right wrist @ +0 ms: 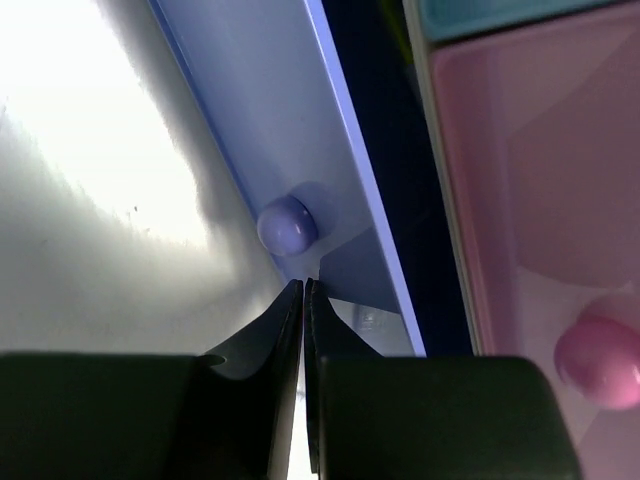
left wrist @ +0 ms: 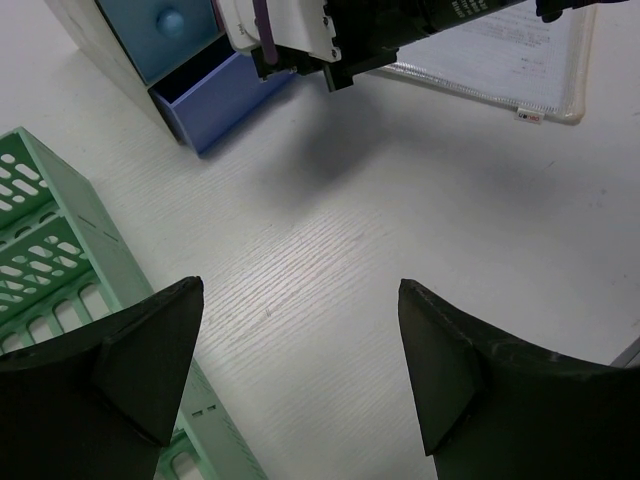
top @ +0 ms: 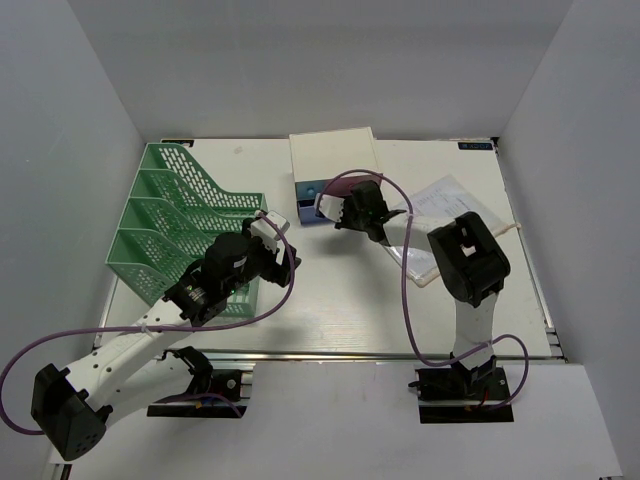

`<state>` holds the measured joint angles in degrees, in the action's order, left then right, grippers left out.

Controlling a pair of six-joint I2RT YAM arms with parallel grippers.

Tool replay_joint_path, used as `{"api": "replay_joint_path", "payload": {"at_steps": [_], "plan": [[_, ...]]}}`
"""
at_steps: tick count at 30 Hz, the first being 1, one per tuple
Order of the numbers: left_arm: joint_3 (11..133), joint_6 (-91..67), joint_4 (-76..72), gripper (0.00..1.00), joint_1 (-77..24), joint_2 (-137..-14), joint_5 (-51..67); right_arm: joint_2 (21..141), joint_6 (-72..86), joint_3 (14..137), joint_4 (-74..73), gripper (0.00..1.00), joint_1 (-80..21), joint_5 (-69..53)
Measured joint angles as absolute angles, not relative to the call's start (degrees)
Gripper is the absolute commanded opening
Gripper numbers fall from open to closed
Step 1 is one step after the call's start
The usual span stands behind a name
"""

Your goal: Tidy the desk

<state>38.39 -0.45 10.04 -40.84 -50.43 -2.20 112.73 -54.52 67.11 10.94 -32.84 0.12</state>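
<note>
The desk [top: 340, 290] is an off-white tabletop. At its back stands a small white drawer box [top: 333, 158] whose purple drawer [left wrist: 215, 95] is pulled partly out. My right gripper [top: 335, 208] is at that drawer. In the right wrist view it [right wrist: 303, 284] is shut with nothing between the fingers, its tips just below the drawer's round purple knob [right wrist: 287, 224]. My left gripper [left wrist: 300, 290] hangs open over bare desk, beside the green mesh file rack [left wrist: 50, 250].
The green rack [top: 165, 215] fills the desk's left side. A clear document sleeve [top: 450, 205] with papers lies at the right, under the right arm. A pink drawer [right wrist: 520, 170] with a pink knob [right wrist: 598, 358] sits beside the purple one. Grey walls enclose the desk.
</note>
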Motion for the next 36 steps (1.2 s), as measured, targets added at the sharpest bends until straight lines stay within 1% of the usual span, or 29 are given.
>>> {"api": "replay_joint_path", "payload": {"at_steps": [17, 21, 24, 26, 27, 28, 29, 30, 31, 32, 35, 36], "plan": [[38.2, 1.1, 9.8, 0.89, -40.8, -50.4, -2.2, 115.7, -54.5, 72.8, 12.4, 0.10, -35.5, 4.8], [38.0, 1.3, 9.8, 0.89, -40.8, -50.1, -2.1, 115.2, -54.5, 72.0, 12.5, 0.09, -35.6, 4.3], [37.8, 1.5, 9.8, 0.89, -40.8, -49.4, -1.7, 111.2, -54.4, 67.8, 10.3, 0.10, -35.5, 2.1], [37.4, 1.7, 9.2, 0.90, -40.8, -48.7, -1.1, 106.3, -53.5, 64.1, 8.2, 0.18, -35.5, 0.4], [37.2, 1.7, 9.0, 0.90, -40.8, -48.2, -0.6, 102.6, -52.6, 62.1, 6.6, 0.34, -35.4, -0.6], [37.2, 1.8, 8.9, 0.90, -40.8, -48.0, -0.2, 99.7, -51.5, 61.1, 5.4, 0.45, -35.4, -1.1], [37.1, 1.9, 8.7, 0.90, -40.8, -47.7, 0.3, 96.6, -50.1, 60.4, 4.8, 0.61, -35.2, -1.7], [37.1, 2.0, 8.6, 0.90, -40.8, -47.5, 0.7, 93.2, -48.1, 59.8, 3.9, 0.86, -35.1, -2.1], [37.1, 2.1, 8.5, 0.90, -40.8, -47.4, 1.0, 90.3, -45.6, 59.3, 3.7, 0.89, -34.8, -2.3], [37.1, 2.1, 8.4, 0.90, -40.8, -47.2, 1.4, 87.3, -43.2, 59.0, 3.5, 0.89, -34.1, -2.5], [37.1, 2.3, 8.4, 0.93, -40.8, -46.8, 2.4, 80.7, -34.3, 58.7, 2.8, 0.89, -30.2, -2.1], [37.0, 2.3, 8.3, 0.94, -40.8, -46.5, 2.5, 79.7, -31.7, 58.7, 2.3, 0.87, -28.6, -2.0]]}}
